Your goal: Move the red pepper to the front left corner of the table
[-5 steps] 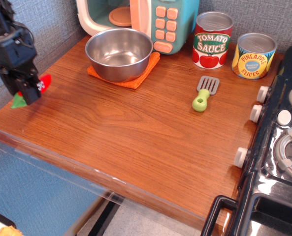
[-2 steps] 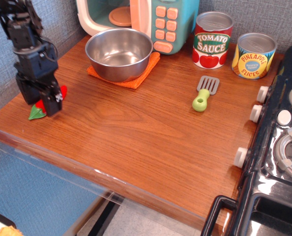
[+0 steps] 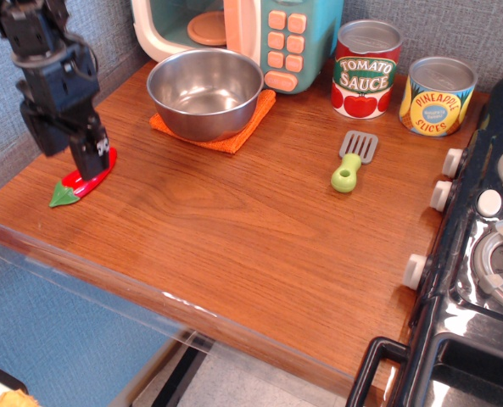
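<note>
Your hand (image 3: 80, 157) hangs released just above the red pepper (image 3: 88, 181), which lies flat on the table (image 3: 234, 220) toward eight o'clock.

Red pepper (image 3: 85, 183): you see it lying flat on the worktop (image 3: 234, 229) at about 9 o'clock, near the left edge, green stem cap pointing to 8 o'clock.
Pincer (image 3: 81, 161): black, right over the pepper's red end; its fingers are open and do not grip it.
Steel bowl (image 3: 204, 91): at 11 o'clock, on an orange cloth (image 3: 251, 119).
Spatula (image 3: 353, 159): at 2 o'clock, green handle toward you.
Cans: tomato sauce (image 3: 366, 68) and pineapple slices (image 3: 438, 95), at 1 o'clock.
</note>
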Controlling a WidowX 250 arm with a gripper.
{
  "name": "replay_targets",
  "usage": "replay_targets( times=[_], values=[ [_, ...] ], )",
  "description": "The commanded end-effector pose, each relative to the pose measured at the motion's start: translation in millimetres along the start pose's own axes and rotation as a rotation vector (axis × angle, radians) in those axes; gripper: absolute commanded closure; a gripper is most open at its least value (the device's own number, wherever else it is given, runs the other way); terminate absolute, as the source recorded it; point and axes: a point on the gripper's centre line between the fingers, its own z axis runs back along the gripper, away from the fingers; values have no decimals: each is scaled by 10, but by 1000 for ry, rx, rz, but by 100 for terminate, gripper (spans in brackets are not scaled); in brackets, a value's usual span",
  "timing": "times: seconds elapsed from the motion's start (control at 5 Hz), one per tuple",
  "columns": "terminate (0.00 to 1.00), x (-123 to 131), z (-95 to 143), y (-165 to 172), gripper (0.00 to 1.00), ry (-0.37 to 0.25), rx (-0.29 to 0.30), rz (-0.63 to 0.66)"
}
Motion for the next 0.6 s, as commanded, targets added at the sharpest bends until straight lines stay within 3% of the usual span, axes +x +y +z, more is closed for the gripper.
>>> replay_targets(
  times=[0.0,0.2,0.4],
  values=[
    [0,100,216,-12,0,-22,19,43],
    [0,100,216,-12,0,-22,19,43],
    [100,100,216,-12,0,-22,19,43]
  ],
)
